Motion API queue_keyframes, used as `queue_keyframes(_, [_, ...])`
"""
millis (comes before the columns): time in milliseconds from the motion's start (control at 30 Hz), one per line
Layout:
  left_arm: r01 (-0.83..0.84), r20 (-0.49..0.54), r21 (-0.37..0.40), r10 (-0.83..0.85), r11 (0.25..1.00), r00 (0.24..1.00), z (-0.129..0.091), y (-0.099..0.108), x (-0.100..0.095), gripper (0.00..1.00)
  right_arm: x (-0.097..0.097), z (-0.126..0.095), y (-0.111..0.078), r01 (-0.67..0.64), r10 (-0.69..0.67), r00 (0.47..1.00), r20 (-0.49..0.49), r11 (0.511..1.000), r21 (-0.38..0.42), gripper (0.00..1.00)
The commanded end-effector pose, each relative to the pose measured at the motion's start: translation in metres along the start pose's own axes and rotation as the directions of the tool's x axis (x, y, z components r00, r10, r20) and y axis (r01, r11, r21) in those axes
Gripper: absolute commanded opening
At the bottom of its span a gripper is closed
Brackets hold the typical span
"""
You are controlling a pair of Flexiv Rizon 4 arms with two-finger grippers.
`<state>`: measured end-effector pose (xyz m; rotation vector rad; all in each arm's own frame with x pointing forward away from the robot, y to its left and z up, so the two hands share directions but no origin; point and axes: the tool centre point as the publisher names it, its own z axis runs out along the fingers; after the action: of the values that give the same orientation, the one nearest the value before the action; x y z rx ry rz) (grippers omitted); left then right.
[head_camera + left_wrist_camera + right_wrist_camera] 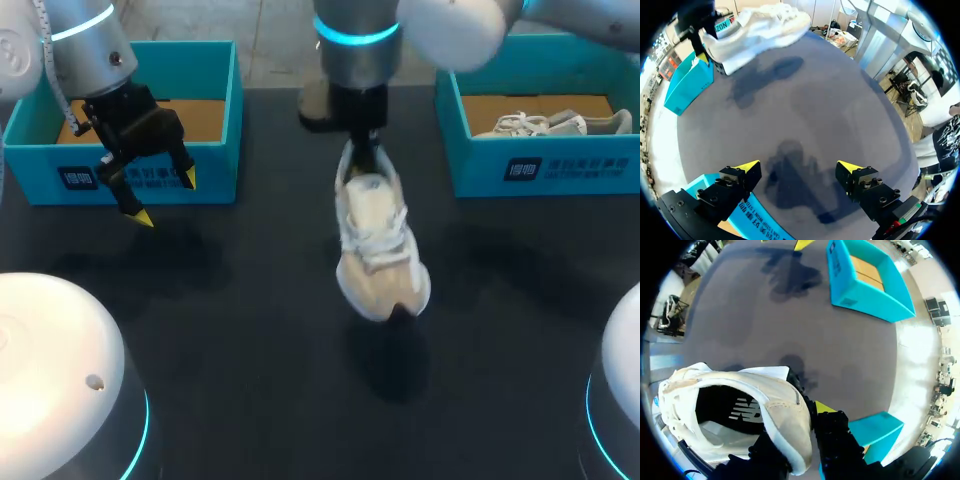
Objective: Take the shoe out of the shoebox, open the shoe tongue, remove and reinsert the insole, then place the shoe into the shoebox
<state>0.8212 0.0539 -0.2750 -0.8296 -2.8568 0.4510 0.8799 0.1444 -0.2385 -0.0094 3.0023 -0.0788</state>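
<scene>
Head view: our right gripper (362, 150) clamps the white mesh sneaker (375, 240) right of the teal cardboard shoebox (40, 165); left gripper (165, 198) gapes empty.

Two blue shoeboxes sit on the table (250, 330): a left shoebox (30, 170) and a right shoebox (560, 172). Two white shoes are in view: a lifted shoe (375, 240) and a boxed shoe (550, 124).

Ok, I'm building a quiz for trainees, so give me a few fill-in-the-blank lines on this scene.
The right gripper grips the white shoe by its ____.
The left gripper is ____ and holds nothing.
The left box, near the left gripper, is ____ inside.
Missing words: heel; open; empty.
</scene>
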Motion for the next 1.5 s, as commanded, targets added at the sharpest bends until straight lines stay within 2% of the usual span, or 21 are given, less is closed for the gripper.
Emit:
queue_keyframes(33, [-0.001,-0.001,-0.001,0.001,1.0,1.0,0.0,0.0,0.0,1.0,0.001,-0.03,-0.018,0.003,-0.003,1.0,0.0,1.0,-0.028,0.0])
queue_keyframes(500, [-0.001,-0.001,-0.001,0.001,1.0,1.0,0.0,0.0,0.0,1.0,0.002,-0.031,-0.019,-0.018,0.018,1.0,-0.001,1.0,-0.016,0.0])
queue_keyframes(600, [0.021,0.003,-0.008,-0.021,1.0,1.0,-0.006,-0.003,0.001,1.0,-0.002,-0.035,-0.029,-0.065,0.064,0.998,0.011,0.997,0.03,0.0])
queue_keyframes(767, [0.199,0.065,-0.125,-0.192,0.972,0.979,-0.021,-0.006,0.008,1.0,-0.024,-0.047,-0.055,-0.094,0.09,0.995,0.037,0.99,0.11,0.0])
queue_keyframes(867, [0.325,0.09,-0.168,-0.314,0.931,0.945,-0.032,-0.002,0.012,1.0,-0.041,-0.054,-0.075,-0.094,0.089,0.995,0.049,0.988,0.126,0.0])
queue_keyframes(967, [0.48,0.113,-0.175,-0.467,0.86,0.877,-0.043,0.006,0.013,1.0,-0.057,-0.059,-0.094,-0.092,0.085,0.994,0.062,0.988,0.124,0.0])
queue_keyframes(1000, [0.529,0.108,-0.164,-0.518,0.833,0.849,-0.047,0.01,0.013,1.0,-0.064,-0.062,-0.103,-0.088,0.081,0.994,0.074,0.991,0.099,0.0])
queue_keyframes(1167, [0.761,0.104,-0.108,-0.754,0.64,0.649,-0.059,0.033,0.013,1.0,-0.087,-0.065,-0.13,-0.112,0.104,0.991,0.08,0.989,0.1,0.0])
queue_keyframes(1500, [0.945,0.072,-0.036,-0.942,0.325,0.327,-0.077,0.079,0.028,1.0,-0.139,-0.068,-0.175,-0.103,0.095,0.992,0.078,0.989,0.105,0.0])
